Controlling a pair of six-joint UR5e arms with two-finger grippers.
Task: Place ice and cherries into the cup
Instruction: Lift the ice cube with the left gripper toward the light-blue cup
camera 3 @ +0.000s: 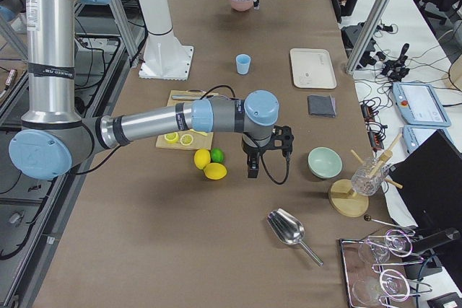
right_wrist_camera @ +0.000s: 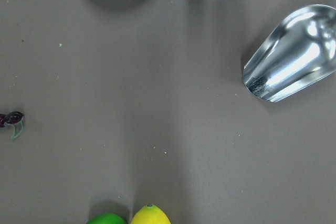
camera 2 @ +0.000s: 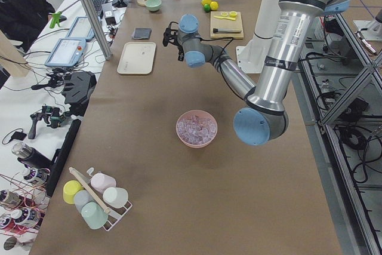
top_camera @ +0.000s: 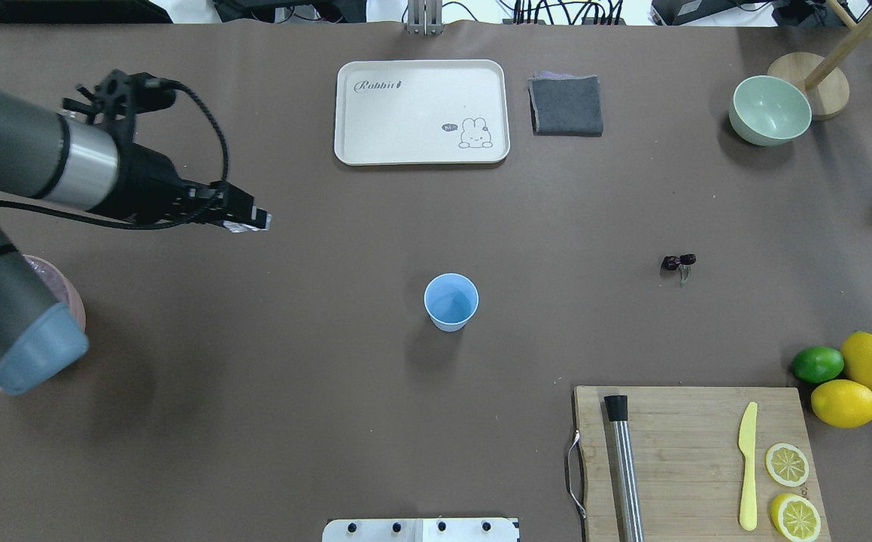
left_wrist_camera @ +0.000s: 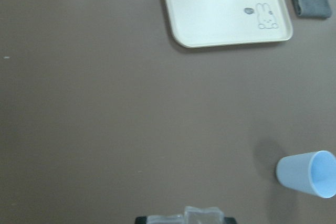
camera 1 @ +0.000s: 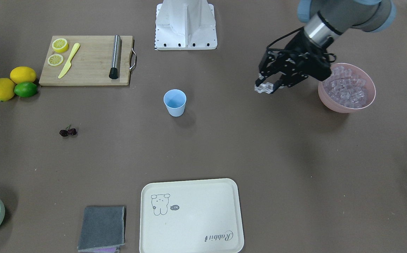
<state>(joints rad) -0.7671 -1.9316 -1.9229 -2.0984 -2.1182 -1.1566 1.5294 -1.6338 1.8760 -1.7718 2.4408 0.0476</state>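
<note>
The brown table [top_camera: 255, 391] carries, seen from overhead, a cream tray [top_camera: 405, 113] at its far edge and a wooden cutting board [top_camera: 691, 452] at the near right. A pink bowl [camera 1: 329, 102] at the left end is heaped with ice [camera 1: 347, 88]. The left claw [camera 1: 267, 87] hangs above bare table just beside that bowl, pinching a small cluster of clear cubes. The right claw [camera 3: 253, 169] hovers near the lemons [camera 3: 215, 172], spread wide open. The light blue cup [camera 1: 175, 102] stands upright mid-table, well apart from the left claw. The cherries [camera 1: 67, 132] lie on the table right of the cup, well apart from it.
</note>
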